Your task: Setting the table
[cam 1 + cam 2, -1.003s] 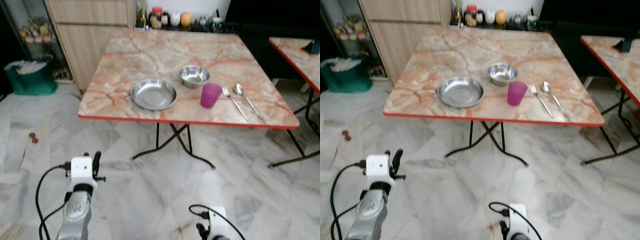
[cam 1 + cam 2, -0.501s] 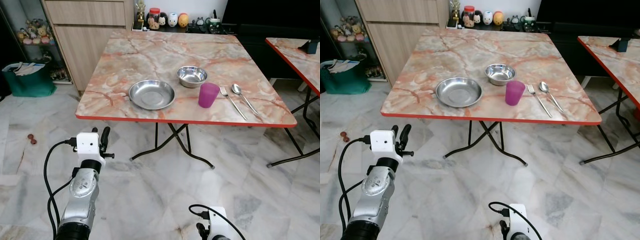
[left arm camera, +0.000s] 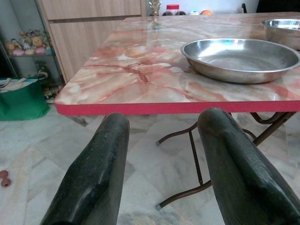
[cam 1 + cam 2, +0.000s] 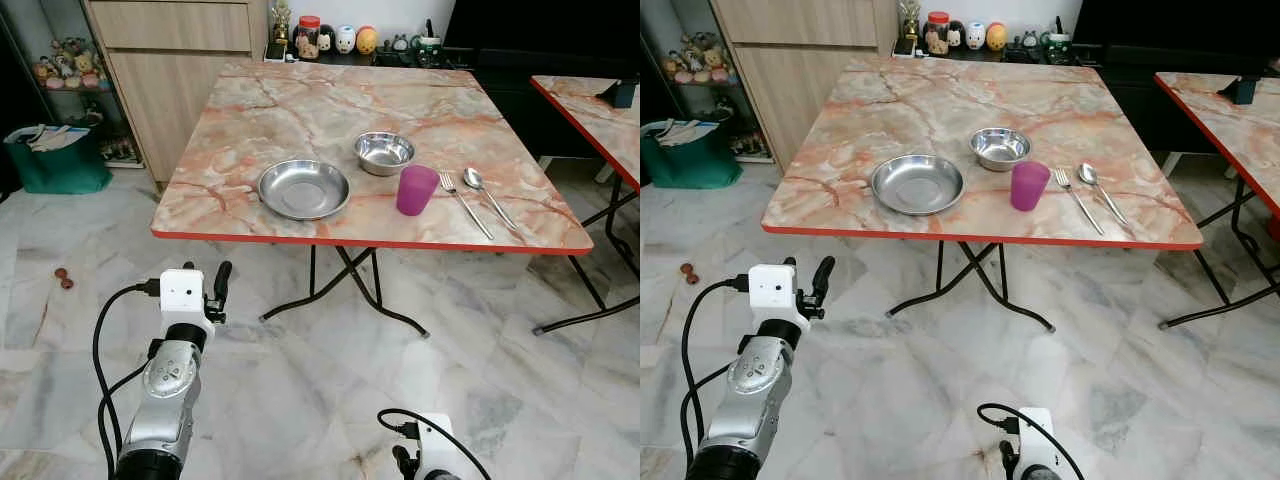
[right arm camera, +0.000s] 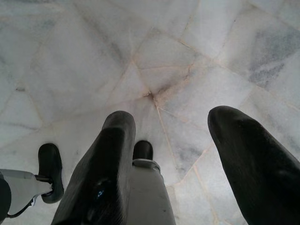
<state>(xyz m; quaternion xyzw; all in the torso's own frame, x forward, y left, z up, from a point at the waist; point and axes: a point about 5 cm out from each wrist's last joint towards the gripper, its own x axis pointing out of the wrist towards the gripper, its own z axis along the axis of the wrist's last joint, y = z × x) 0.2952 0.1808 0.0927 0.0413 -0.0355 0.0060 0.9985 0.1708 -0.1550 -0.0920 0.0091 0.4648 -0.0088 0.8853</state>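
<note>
— Five pieces sit on the marbled surface [image 4: 300, 110]: where does each one lie?

— Near the front edge, a wide steel plate [image 4: 304, 188] lies left of centre. A smaller steel bowl [image 4: 385, 152] stands just beyond it to the right. A purple cup [image 4: 417, 190] stands upright near the bowl, on its near side, with a fork [image 4: 468, 204] and a spoon [image 4: 492, 197] lying side by side to the right of the cup.

— And the robot?

— It stands back from the red-rimmed edge, on the marble floor [image 4: 330, 380]. The left gripper [image 3: 161, 140] is raised in front of the surface's near left corner, its fingers spread with nothing between them, the plate just beyond. The right gripper [image 5: 176, 136] hangs low over the floor, its fingers likewise apart and bare.

— What surrounds the setting?

— Jars and small figurines [image 4: 340, 40] line the far edge, a wooden cabinet [image 4: 180, 60] stands at far left, a green bag [image 4: 58, 158] rests on the floor beside it, and a second table [image 4: 595, 105] stands at right.
</note>
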